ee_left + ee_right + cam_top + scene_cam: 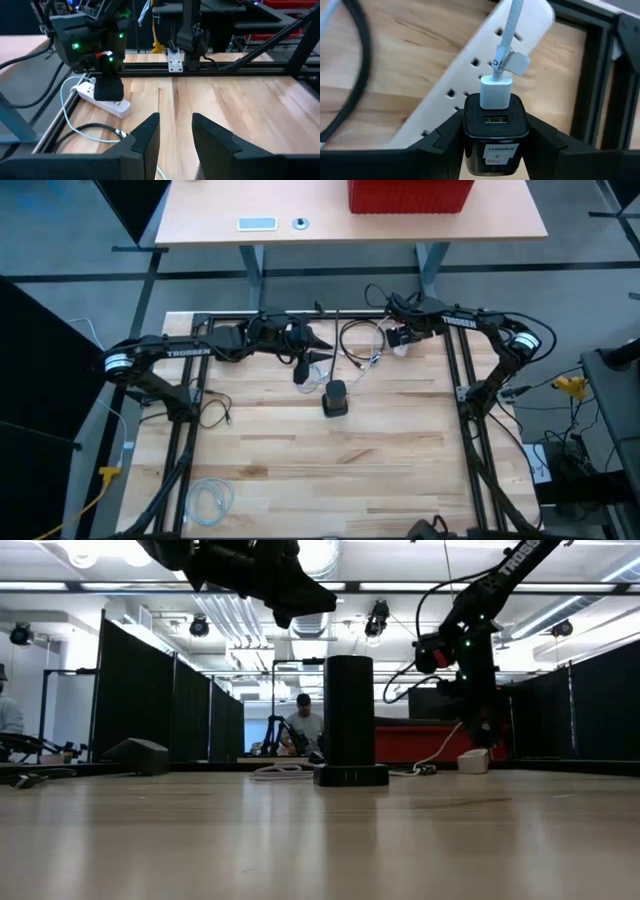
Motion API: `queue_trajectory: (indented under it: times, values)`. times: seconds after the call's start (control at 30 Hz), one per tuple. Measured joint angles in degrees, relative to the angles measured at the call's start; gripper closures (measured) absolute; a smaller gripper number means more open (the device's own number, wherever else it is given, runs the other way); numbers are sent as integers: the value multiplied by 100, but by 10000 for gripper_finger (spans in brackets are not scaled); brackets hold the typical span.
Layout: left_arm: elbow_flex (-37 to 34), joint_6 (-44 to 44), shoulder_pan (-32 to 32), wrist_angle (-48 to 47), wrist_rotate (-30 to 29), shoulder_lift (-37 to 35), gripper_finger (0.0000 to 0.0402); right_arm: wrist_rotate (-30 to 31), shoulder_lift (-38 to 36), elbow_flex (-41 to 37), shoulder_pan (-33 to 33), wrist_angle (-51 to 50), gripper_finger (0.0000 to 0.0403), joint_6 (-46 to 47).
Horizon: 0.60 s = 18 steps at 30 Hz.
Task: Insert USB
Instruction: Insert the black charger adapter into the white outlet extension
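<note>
From above, the right gripper (402,338) sits right of centre near the back edge of the wooden table (300,460), low over a white power strip (400,348); the left gripper (315,358) hangs near the table's middle, beside a black tower (335,398), with a loose cable (355,350) between the two arms.

At table height, the tower (349,718) stands upright on its base, ports facing the camera; the right arm reaches down to the power strip (472,760) behind; the left arm hovers overhead.

From the left wrist, the left fingers (150,132) stand partly apart with nothing between them; the right arm bends over the power strip (102,99) across the table.

From the right wrist, the right gripper (496,131) is closed on a black charger (496,132); a white plug (496,92) with braided cord is already seated in one port, a second port bare; the power strip (470,90) lies just behind.

The plug looks inserted; the step in hand appears to be handling the charger at the strip; next likely calls for steady alignment with a socket.
</note>
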Motion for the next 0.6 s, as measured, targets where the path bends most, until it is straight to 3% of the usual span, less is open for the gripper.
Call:
queue_trajectory:
  times: [0.4,0.6]
  values:
    - [257,107,-118,341,-304,1080,299,51,219,-18,87,81,259,-537]
    - [658,131,-113,356,-308,1198,299,-155,220,-8,573,108,259,-226]
